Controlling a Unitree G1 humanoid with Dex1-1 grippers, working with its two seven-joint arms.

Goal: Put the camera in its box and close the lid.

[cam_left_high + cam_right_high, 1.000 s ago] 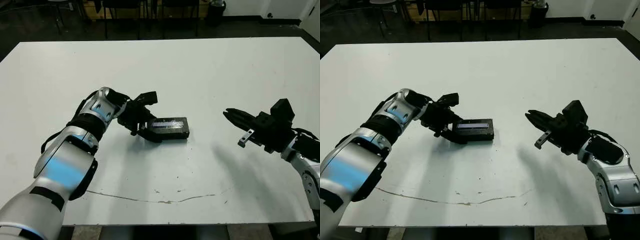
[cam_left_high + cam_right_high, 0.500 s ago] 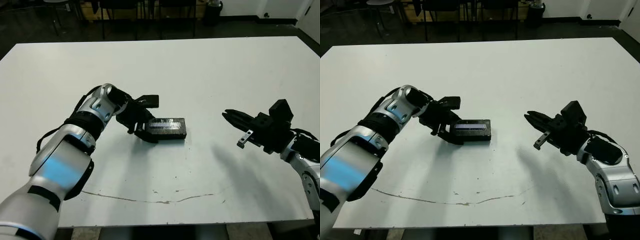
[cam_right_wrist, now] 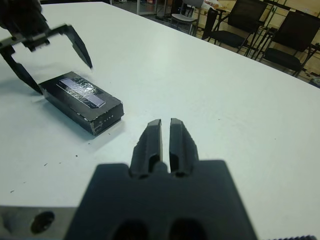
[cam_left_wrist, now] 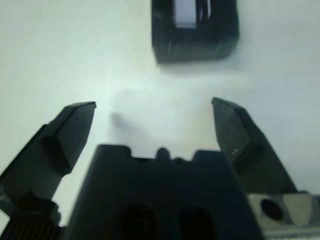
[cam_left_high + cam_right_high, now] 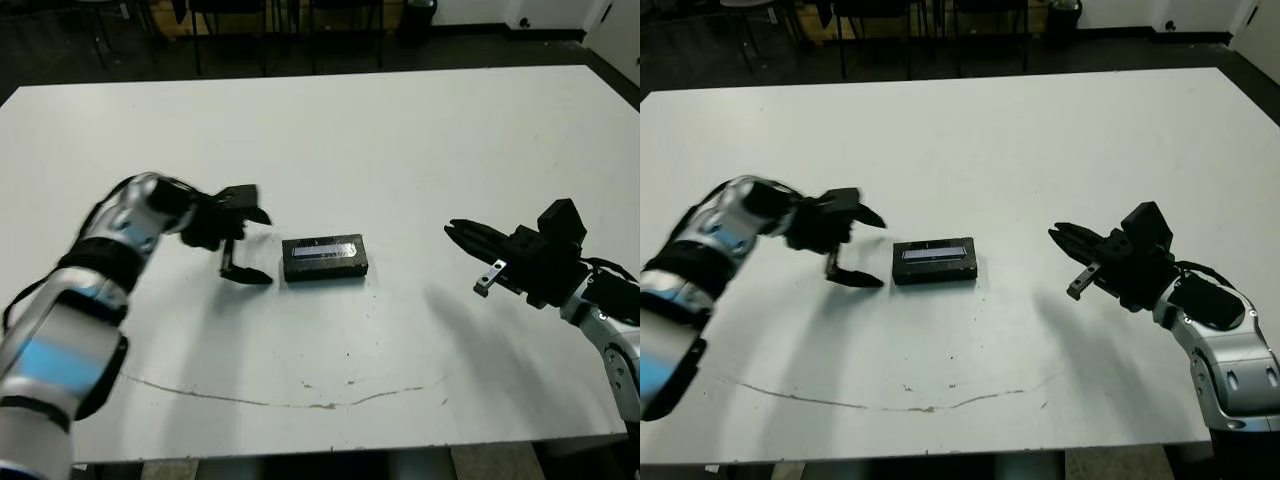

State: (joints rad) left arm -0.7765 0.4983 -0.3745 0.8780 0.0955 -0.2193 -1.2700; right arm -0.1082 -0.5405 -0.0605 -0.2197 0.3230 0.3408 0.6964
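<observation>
White tabletop (image 5: 400,150) fills most of the head views, with dark floor and black chair legs beyond its far edge and a thin brownish scuff line running across its near part. Near the middle of the table lies the box (image 5: 325,270), closed, with the lid (image 5: 324,249) seated flat on top so that only the black sides and the pale silvery strip show. The camera cannot be seen in any view.

Just to the left of the box hangs the left gripper (image 5: 248,246), spread wide and holding nothing. One black finger points right, toward the box, and the other reaches down toward the tabletop just beside the box's left end; a small gap of white table shows between that lower fingertip and the box. In the left wrist view both fingers (image 4: 67,135) stand far apart with bare table between them and the box lying clear beyond their tips. The left arm is blurred.

Well to the right, the right gripper (image 5: 458,230) is raised above the table, its two fingers (image 3: 152,141) pressed nearly together with only a thin slit between them, grasping nothing and aimed toward the box.
</observation>
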